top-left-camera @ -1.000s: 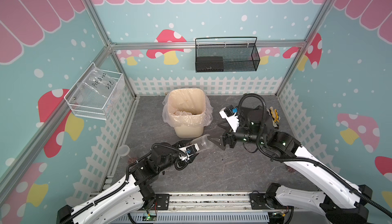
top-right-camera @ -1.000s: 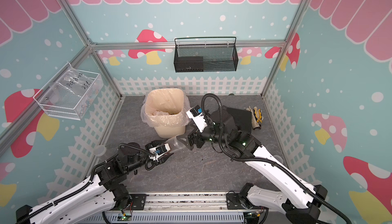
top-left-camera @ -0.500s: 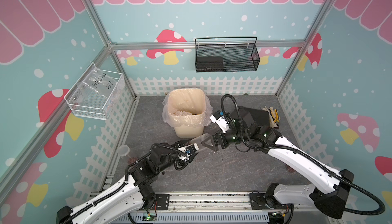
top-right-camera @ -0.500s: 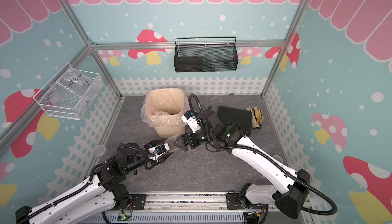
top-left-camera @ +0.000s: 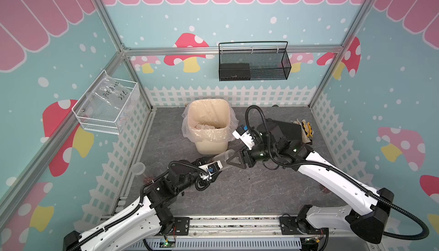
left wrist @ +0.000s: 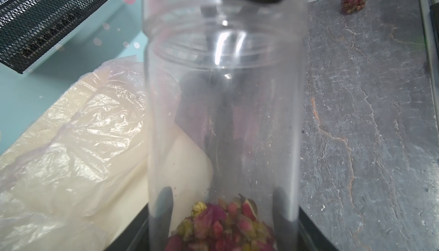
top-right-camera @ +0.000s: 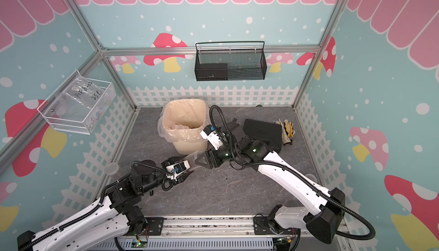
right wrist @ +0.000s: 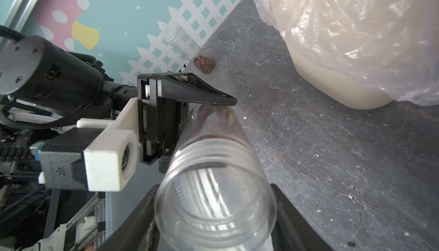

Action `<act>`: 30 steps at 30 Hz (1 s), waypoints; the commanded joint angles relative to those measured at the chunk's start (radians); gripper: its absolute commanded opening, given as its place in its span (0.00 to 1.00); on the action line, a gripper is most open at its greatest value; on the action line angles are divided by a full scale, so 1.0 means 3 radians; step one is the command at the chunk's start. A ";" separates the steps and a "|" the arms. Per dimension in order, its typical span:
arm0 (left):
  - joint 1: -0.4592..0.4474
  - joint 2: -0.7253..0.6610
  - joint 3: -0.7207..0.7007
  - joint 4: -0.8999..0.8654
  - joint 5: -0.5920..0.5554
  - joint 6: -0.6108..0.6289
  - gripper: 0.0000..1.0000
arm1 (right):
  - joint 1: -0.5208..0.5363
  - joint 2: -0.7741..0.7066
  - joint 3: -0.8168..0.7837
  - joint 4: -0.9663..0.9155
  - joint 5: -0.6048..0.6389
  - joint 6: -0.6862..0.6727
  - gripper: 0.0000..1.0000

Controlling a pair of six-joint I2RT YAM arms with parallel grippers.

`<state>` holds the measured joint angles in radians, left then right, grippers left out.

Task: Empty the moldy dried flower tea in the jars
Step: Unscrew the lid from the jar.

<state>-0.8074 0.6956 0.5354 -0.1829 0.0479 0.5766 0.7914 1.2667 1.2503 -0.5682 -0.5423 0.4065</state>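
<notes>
Both arms meet just in front of the cream bin (top-left-camera: 210, 145), over the grey floor (top-left-camera: 249, 190), with a clear jar (top-left-camera: 222, 157) stretched between them. The jar lies tilted, almost on its side. Its closed end sits in the left gripper (top-left-camera: 212, 167) and its lidded mouth points toward the right gripper (top-left-camera: 231, 158). In the left wrist view the left gripper's fingers (left wrist: 164, 205) show as dark pads pressed against opposite sides of the jar, about halfway open and holding it firmly. The dried flower tea (left wrist: 221, 224), a small heap of pink, red and pale buds, is inside this jar at the closed end between those fingers. In the right wrist view the right gripper's fingers (right wrist: 288, 210) sit against both sides of the jar's lidded mouth, gripping it at about the same width. A second jar (top-left-camera: 138, 168) stands upright by the white fence (top-left-camera: 114, 157) on the left, with reddish tea inside it at the bottom.
</notes>
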 commanded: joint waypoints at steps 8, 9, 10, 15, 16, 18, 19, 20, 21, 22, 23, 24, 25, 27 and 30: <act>-0.0003 0.0008 0.0030 -0.0004 0.0125 0.0041 0.20 | 0.0004 -0.0092 0.0054 0.0207 0.0434 -0.3399 0.32; -0.0003 0.0008 0.0026 -0.0005 0.0128 0.0037 0.20 | 0.0004 -0.0079 0.0065 0.0198 0.0458 -0.3698 0.31; -0.0003 0.0008 0.0030 -0.0006 0.0136 0.0041 0.20 | 0.0005 -0.0065 0.0083 0.0193 0.0493 -0.3952 0.30; -0.0003 0.0013 0.0032 -0.0004 0.0136 0.0041 0.20 | 0.0015 -0.0018 0.0120 0.0197 0.0735 -0.4534 0.26; -0.0003 0.0018 0.0031 -0.0009 0.0130 0.0041 0.20 | 0.0016 -0.0029 0.0113 0.0201 0.0784 -0.4570 0.26; -0.0003 0.0018 0.0031 -0.0009 0.0132 0.0041 0.20 | 0.0016 -0.0063 0.0099 0.0202 0.0818 -0.4597 0.26; -0.0003 0.0023 0.0032 -0.0009 0.0127 0.0044 0.20 | 0.0016 -0.0084 0.0086 0.0202 0.0806 -0.4592 0.26; -0.0004 0.0023 0.0035 -0.0010 0.0127 0.0046 0.20 | 0.0016 -0.0109 0.0069 0.0197 0.0780 -0.4587 0.26; -0.0003 0.0028 0.0032 -0.0012 0.0127 0.0047 0.20 | 0.0016 -0.0134 0.0053 0.0200 0.0748 -0.4569 0.26; -0.0003 0.0028 0.0031 -0.0009 0.0127 0.0047 0.20 | 0.0016 -0.0163 0.0034 0.0200 0.0713 -0.4549 0.26; -0.0003 0.0028 0.0033 -0.0009 0.0126 0.0046 0.20 | 0.0016 -0.0186 0.0018 0.0202 0.0691 -0.4520 0.26; -0.0004 0.0028 0.0035 -0.0014 0.0121 0.0044 0.20 | 0.0016 -0.0220 0.0002 0.0197 0.0673 -0.4480 0.26; -0.0005 0.0024 0.0034 -0.0015 0.0112 0.0046 0.20 | 0.0013 -0.0260 -0.0031 0.0198 0.0668 -0.4439 0.26; -0.0003 0.0014 0.0028 -0.0014 0.0111 0.0042 0.20 | 0.0016 -0.0338 -0.0097 0.0189 0.0672 -0.4365 0.27; -0.0003 0.0000 0.0024 -0.0009 0.0095 0.0041 0.20 | 0.0016 -0.0464 -0.0205 0.0157 0.0683 -0.4198 0.27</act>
<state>-0.8013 0.7094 0.5354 -0.1776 0.0380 0.5652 0.8040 1.1625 1.2160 -0.5442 -0.3565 -0.8814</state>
